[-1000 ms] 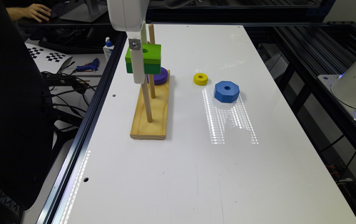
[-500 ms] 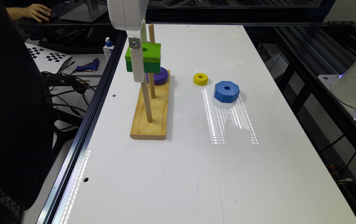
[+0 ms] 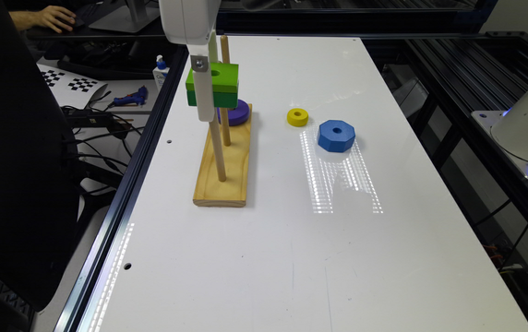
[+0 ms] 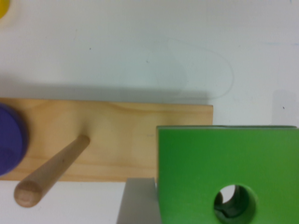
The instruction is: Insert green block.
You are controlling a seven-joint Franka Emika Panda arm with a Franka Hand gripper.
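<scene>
Robot gripper (image 3: pixel 208 99) clamping the green block (image 3: pixel 213 85) in the air near the top of the wooden pegs (image 3: pixel 218 150), above the wooden base (image 3: pixel 225 177), block not yet threaded on a peg, so lining up and lowering remain.

So the count: one wooden base (image 3: pixel 221 184) with two pegs visible on it, a nearer peg (image 3: pixel 218 152) and a farther peg (image 3: pixel 225 92). Four stacking pieces total: one green block (image 3: pixel 220 83), one purple disc (image 3: pixel 236 113), one yellow ring (image 3: pixel 297 117) and one blue octagon (image 3: pixel 336 135). Off to the side of the table there's one bottle (image 3: pixel 159 74), one blue tool (image 3: pixel 130 98), two checkerboard sheets (image 3: pixel 68 83) and one person's hand (image 3: pixel 54 17).
</scene>
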